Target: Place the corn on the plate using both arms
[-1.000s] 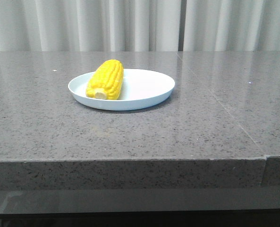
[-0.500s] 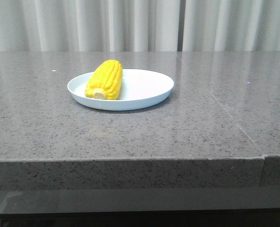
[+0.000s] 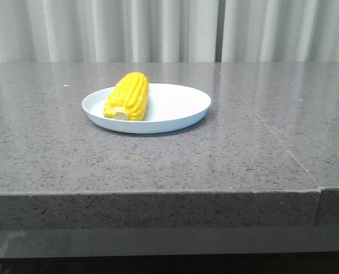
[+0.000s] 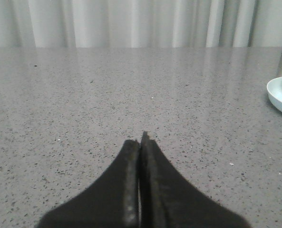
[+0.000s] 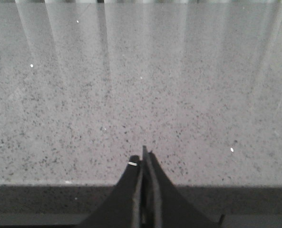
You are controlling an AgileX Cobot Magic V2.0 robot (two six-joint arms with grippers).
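Nothing has visibly moved since the earlier front frames: the corn (image 3: 127,96) lies on the left half of the plate (image 3: 180,108), left of centre in the frame, pale stub toward the camera. Both grippers are well apart from it, over bare grey table (image 3: 226,154). Left gripper (image 4: 141,142) and right gripper (image 5: 143,156) have fingers pressed together, empty.

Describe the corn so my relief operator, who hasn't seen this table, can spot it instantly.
On the grey speckled stone table, find the round pale blue plate, the only dish there. The corn lies in its left half, pale stub end toward the camera: bright yellow, glossy, the only colourful item.
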